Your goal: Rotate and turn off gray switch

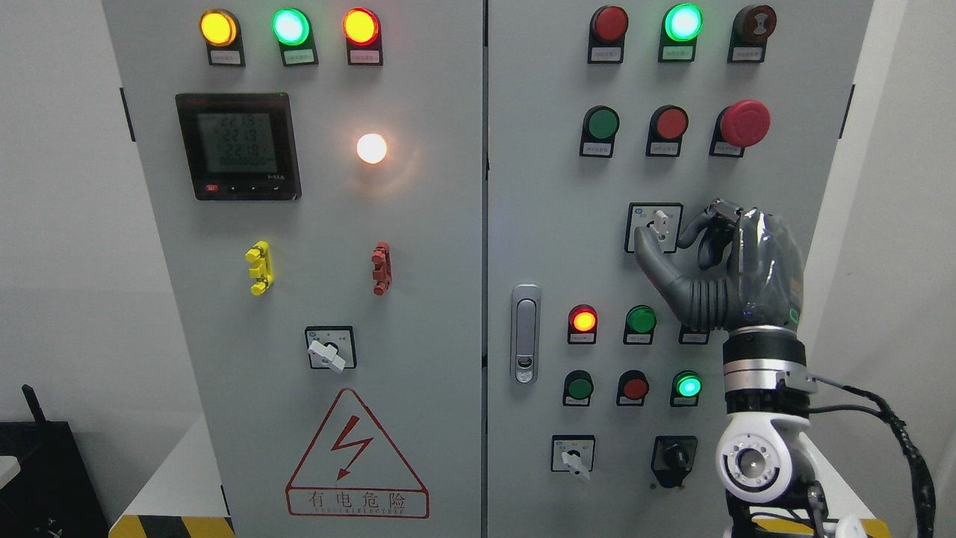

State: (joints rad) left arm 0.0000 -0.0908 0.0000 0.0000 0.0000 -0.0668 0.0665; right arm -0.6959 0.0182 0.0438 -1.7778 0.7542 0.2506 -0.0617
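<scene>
- Nearest the lens: right arm (762,418), rising from the lower right edge, white wrist joint and black cabling below a dark hand.
- Behind it, filling most of the frame: grey cabinet (418,359), two doors, seam down the middle, latch (525,334) just right of that seam.
- On the left door: meter (237,146), three lit lamps on top, one white lamp (371,148) glowing, a rotary knob low down, warning sign (357,457) at the bottom.
- On the right door: rows of red and green buttons, red mushroom stop (744,123) upper right, two more rotary knobs near the bottom.
- Right hand (736,273): raised against the right door, palm toward the panel, thumb stretched up-left, fingers (713,220) curled in from the right.
- Switch (660,220): mid-height on the right door, in a square plate, directly up-left of the palm, sitting between thumb tip and curled fingertips.
- Handle's long axis close to upright.
- Thumb tip at the plate's lower left corner; fingertips at its right edge. Actual contact with the handle: cannot tell.
- Looks like a pinch forming, not closed; a turn would need both sides on the handle first.
- Left hand: not in view; right clearly the nearer.
- Beyond: white walls either side, a dark object at lower left, hazard striping along the bottom.
</scene>
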